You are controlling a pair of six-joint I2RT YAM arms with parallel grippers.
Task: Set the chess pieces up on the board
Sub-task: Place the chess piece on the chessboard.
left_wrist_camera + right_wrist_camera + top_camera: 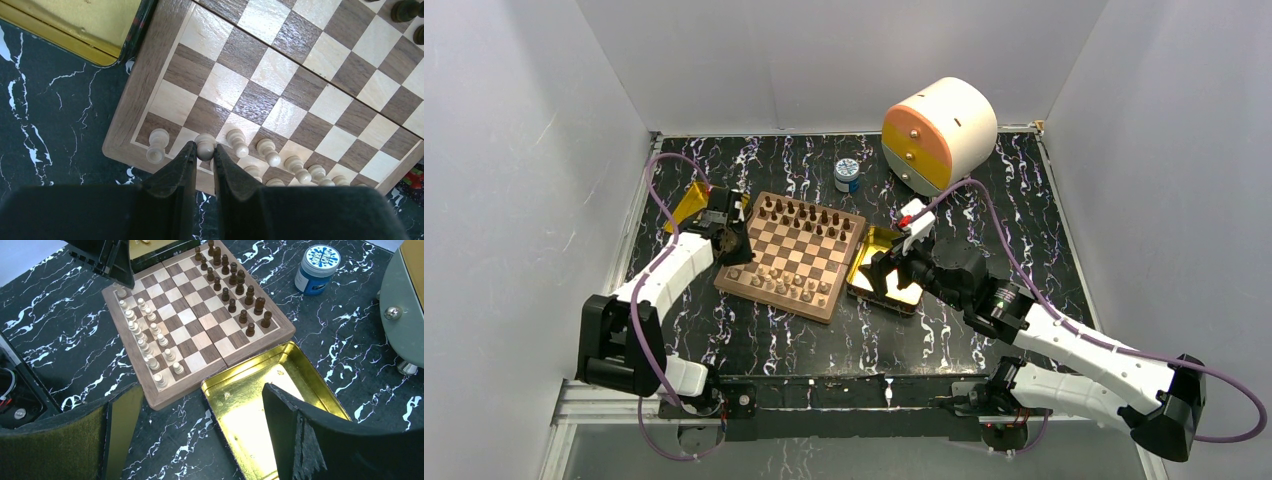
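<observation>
Pale chessman stands upright by the board's corner toward the desk's left edge, pinched between the nearly closed left fingers, far from the right fingers, wide open and empty over the tray.

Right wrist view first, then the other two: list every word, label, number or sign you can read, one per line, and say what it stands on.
Small blue jar: blue print on its white lid, too blurred to read.
Board: no letters or numbers show on it.
Gold tray: no print shows.
Round drawer unit: no label shows.
No text can be read in any view.
</observation>
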